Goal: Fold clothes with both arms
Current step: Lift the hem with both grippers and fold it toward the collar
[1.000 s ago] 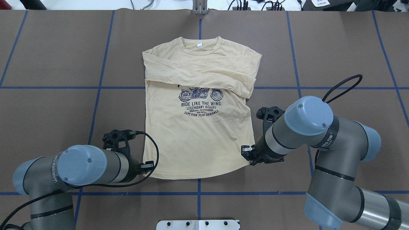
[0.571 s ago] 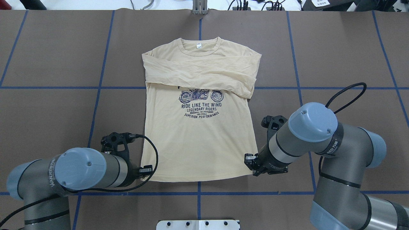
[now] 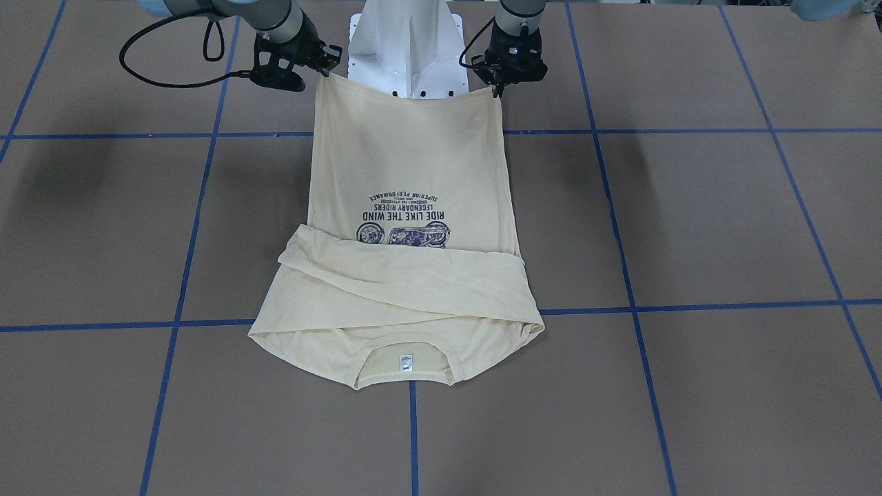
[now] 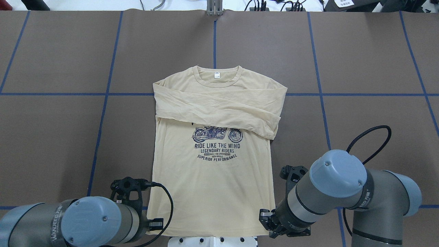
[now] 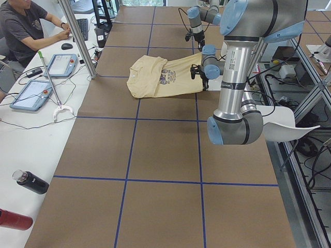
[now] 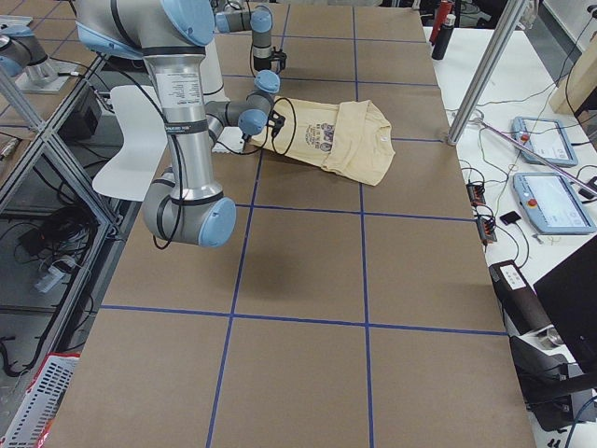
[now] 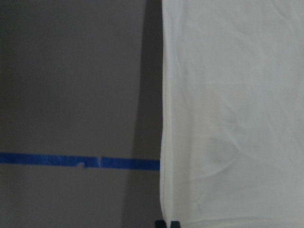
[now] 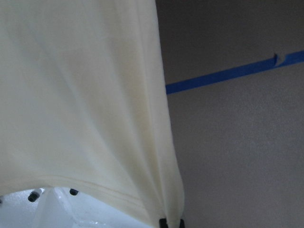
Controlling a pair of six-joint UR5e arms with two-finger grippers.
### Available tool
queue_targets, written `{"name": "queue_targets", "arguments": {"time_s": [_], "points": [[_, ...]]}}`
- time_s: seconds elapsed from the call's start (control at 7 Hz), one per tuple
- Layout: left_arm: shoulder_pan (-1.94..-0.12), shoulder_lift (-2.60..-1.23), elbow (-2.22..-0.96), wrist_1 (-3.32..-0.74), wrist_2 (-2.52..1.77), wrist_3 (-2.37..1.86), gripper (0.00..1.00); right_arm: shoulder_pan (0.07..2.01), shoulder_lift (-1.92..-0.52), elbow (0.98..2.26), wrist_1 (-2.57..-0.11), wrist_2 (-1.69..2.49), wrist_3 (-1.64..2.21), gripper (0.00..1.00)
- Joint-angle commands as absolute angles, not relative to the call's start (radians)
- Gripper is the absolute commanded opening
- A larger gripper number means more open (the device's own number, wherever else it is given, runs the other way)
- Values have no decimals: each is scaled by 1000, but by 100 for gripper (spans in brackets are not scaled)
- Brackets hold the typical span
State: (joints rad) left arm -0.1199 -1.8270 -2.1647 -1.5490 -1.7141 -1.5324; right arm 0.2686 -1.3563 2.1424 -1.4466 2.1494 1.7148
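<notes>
Hem corners of T-shirt (image 3: 406, 165) aloft in left gripper (image 3: 497, 88) and right gripper (image 3: 329, 67)

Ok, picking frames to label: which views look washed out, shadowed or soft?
Left wrist view: the shirt is bleached near white, with a shadow band on the table along its edge. Right wrist view: same bleaching, slightly soft. Front view: two blurry shadows on the table. Overhead view: even light, print sharp.

Your exterior views are evenly bright and sharp; soft shadows smudge the matte brown tabletop (image 3: 689, 227). Wrist views are dimmer, the pale cream-yellow T-shirt (image 7: 228, 95) washed nearly white.
</notes>
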Motion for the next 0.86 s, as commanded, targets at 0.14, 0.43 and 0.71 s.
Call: {"name": "queue_targets", "arguments": {"time_s": [0.14,0.43,0.71], "points": [[-226,-1888,-2194,-1543,-1718,-1508,0,409,-1345,2125,-1440,2137,1710,0],[-410,-1924,-2180,-1542,-1776,-1386,0,535,-1336,2100,-1433,2118,1704,0],[-617,-1934,-2177,-1542,-1883,-1240,0,667,-1229,2001,-1436,2118,1678,0]]}}
